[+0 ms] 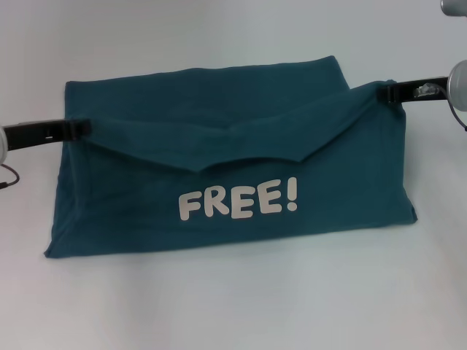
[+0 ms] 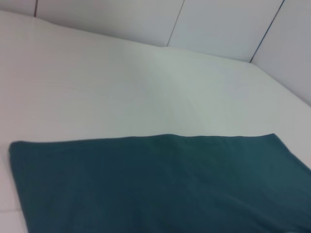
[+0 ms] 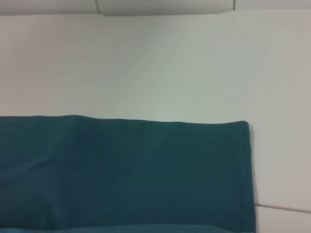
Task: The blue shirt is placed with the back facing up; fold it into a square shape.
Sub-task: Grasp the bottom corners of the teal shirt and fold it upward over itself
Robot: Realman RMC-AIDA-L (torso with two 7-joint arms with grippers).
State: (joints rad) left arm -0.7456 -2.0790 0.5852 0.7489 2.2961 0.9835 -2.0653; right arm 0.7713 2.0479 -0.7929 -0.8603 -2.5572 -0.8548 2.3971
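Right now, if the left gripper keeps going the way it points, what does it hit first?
The left gripper points inward across the blue shirt, whose raised fold it already grips; more shirt cloth comes first, though depth is unclear.

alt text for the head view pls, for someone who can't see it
A blue shirt lies part-folded on a white table, a fold of cloth lifted at both ends by the left gripper and right gripper, so the middle sags. White "FREE!" lettering faces the camera below the sagging edge.

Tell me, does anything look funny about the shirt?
Yes. The blue shirt is half lifted: the left gripper and right gripper hold its two sides up, so the middle edge sags above the "FREE!" print.
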